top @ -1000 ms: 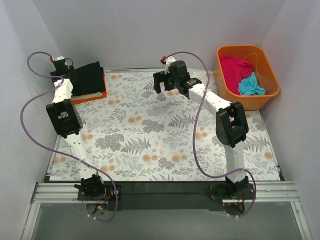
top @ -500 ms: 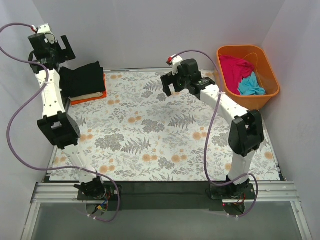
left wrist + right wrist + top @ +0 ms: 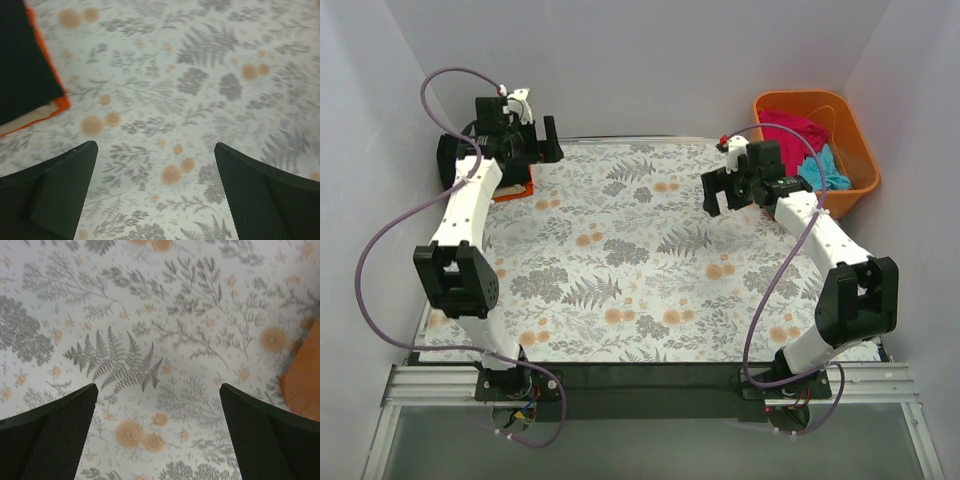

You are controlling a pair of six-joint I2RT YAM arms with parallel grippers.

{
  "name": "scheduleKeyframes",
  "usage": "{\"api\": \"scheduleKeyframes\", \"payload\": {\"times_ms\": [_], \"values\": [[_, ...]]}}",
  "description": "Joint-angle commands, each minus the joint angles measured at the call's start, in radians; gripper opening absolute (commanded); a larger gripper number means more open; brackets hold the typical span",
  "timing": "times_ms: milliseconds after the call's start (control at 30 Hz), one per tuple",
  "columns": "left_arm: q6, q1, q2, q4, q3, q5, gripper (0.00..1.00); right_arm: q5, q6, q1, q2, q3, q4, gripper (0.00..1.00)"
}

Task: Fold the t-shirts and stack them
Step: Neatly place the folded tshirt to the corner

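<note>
Two t-shirts lay crumpled in the orange tub (image 3: 863,165) at the far right corner, the magenta-pink t-shirt (image 3: 782,127) toward its back and the turquoise t-shirt (image 3: 823,170) nearer its front, neither heap showing a clear long axis. The right gripper (image 3: 728,195) hung with jaws wide apart and nothing between them over the floral sheet (image 3: 640,260), just left of the tub, so the cloth lay to its right and a little beyond. The left gripper (image 3: 532,145), likewise spread and empty, hovered well across the table beside the folded stack (black t-shirt (image 3: 22,55) on top, tan t-shirt (image 3: 20,127) and orange t-shirt (image 3: 56,102) edging out beneath), so the reach into the tub looked to be the right arm's
</note>
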Motion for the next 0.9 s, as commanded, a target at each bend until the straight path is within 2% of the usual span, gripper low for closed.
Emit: {"api": "scheduleKeyframes", "payload": {"times_ms": [0, 33, 67, 100, 167, 233, 367, 400, 567, 700, 833, 867], "values": [[-0.049, 0.042, 0.170, 0.005, 0.183, -0.346, 0.98, -0.009, -0.014, -0.025, -0.059, -0.066, -0.032, 0.98], [-0.041, 0.050, 0.226, -0.003, 0.293, -0.411, 0.98, -0.008, -0.010, -0.027, -0.059, -0.072, -0.030, 0.98], [-0.027, 0.059, 0.266, 0.014, 0.323, -0.447, 0.98, -0.011, -0.003, -0.029, -0.054, -0.077, -0.030, 0.98], [-0.005, 0.071, 0.292, 0.055, 0.325, -0.549, 0.97, -0.018, 0.000, -0.029, -0.042, -0.074, -0.031, 0.99], [0.057, 0.094, 0.344, 0.169, 0.322, -0.614, 0.91, -0.028, 0.000, -0.029, -0.023, -0.060, -0.039, 0.98], [0.083, 0.139, 0.421, 0.194, 0.360, -0.666, 0.87, -0.021, -0.021, -0.030, 0.004, -0.051, -0.045, 0.99], [0.088, 0.228, 0.525, 0.207, 0.472, -0.654, 0.74, -0.008, -0.066, -0.032, 0.066, -0.023, -0.082, 0.98], [0.082, 0.260, 0.535, 0.212, 0.472, -0.643, 0.67, -0.008, -0.075, -0.030, 0.088, -0.002, -0.094, 0.98], [0.065, 0.326, 0.579, 0.244, 0.376, -0.507, 0.60, 0.025, -0.098, -0.030, 0.132, 0.046, -0.133, 0.98], [0.043, 0.361, 0.605, 0.273, 0.311, -0.433, 0.61, 0.032, -0.098, -0.030, 0.153, 0.066, -0.145, 0.98], [0.019, 0.381, 0.651, 0.250, 0.345, -0.366, 0.70, 0.041, -0.105, -0.032, 0.149, 0.060, -0.150, 0.98], [0.014, 0.384, 0.662, 0.237, 0.372, -0.347, 0.76, 0.046, -0.109, -0.032, 0.147, 0.058, -0.150, 0.98]]}}
